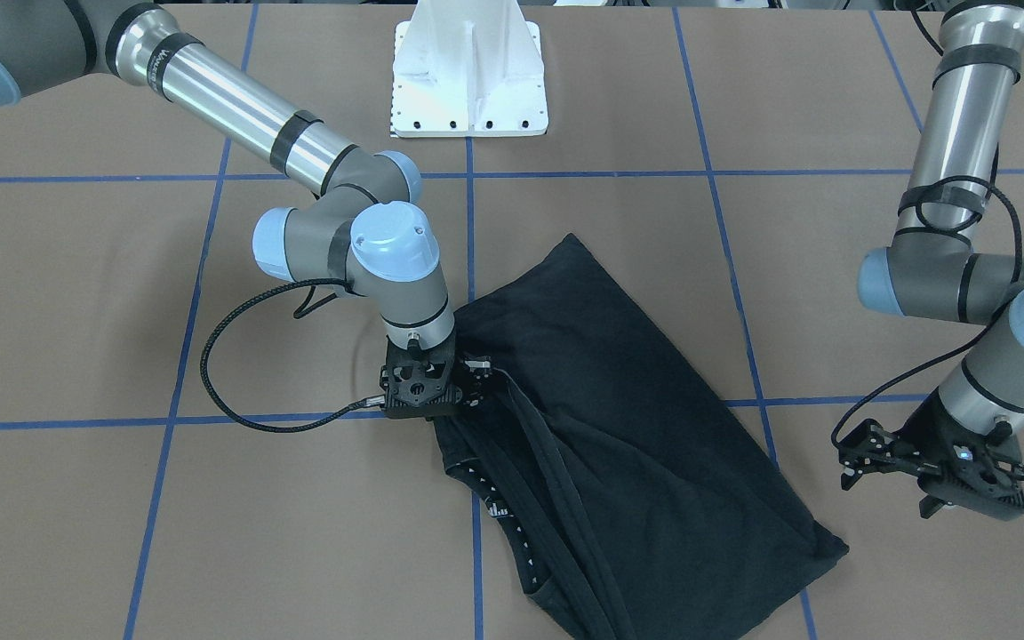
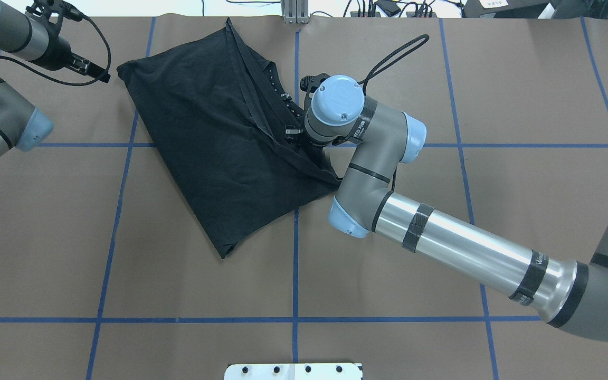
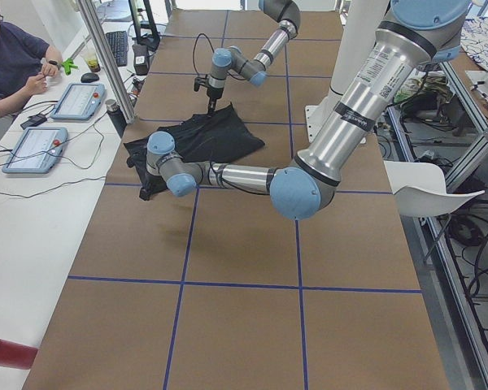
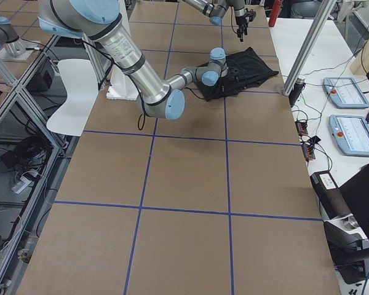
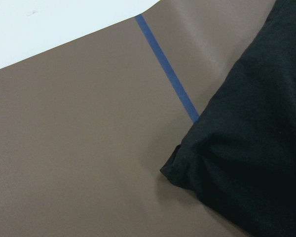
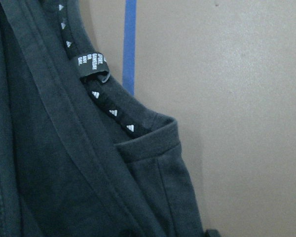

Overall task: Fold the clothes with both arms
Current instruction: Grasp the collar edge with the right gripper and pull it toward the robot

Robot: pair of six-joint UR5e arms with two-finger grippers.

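Two arms attend one garment. The T-shirt (image 1: 636, 418) is black and lies part-folded in a long slanted band on the worktop (image 1: 76, 311), from the centre to the lower right of the front-facing view. Its collar (image 6: 113, 113) and neck label (image 6: 91, 61) are exposed along its left edge.

The right arm (image 1: 236, 107) stands with its wrist vertical and the right jaws down at the folded edge beside the collar. They are about half open; whether they are still closing cannot be told.

The left arm (image 1: 965, 133) is at the right of that view, with the left jaws clear of the shirt, near its corner (image 5: 187, 163), and holding nothing. They are wide open.

Assessment: the step in hand appears to be taking hold for the next fold.

Recommendations:
- The right jaws should pinch all layers at the edge, not the collar rib alone.
- The left jaws should take the near corner before any lift.
- Both should then rise level and travel together, keeping the band taut so the existing fold does not spill.
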